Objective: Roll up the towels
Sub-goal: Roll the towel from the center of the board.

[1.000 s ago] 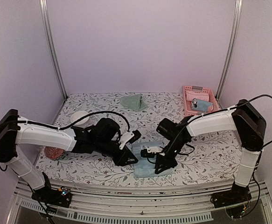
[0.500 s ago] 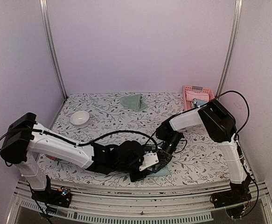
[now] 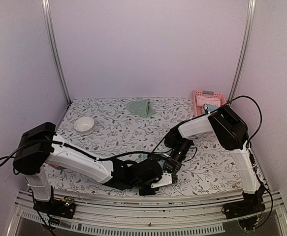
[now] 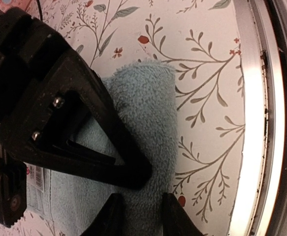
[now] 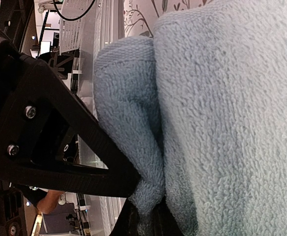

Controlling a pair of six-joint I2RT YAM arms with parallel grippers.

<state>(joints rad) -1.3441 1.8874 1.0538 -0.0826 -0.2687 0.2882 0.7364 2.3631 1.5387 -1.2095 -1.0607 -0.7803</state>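
Blue towel (image 4: 150, 108) bunched by table (image 4: 202, 98) near edge in left wrist view; left gripper (image 4: 142, 219) astride fold, grip unclear. Right wrist: right gripper (image 5: 144, 221) clamped on towel fold. Top: left arm (image 3: 79, 160) just swung across, towel hidden; roll looks started.

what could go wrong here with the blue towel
The blue towel lies close to the table's metal edge, so rolling toward it could push it off. The left gripper and right gripper crowd together on it and may collide. The right one pinches only a thin fold, which might slip.
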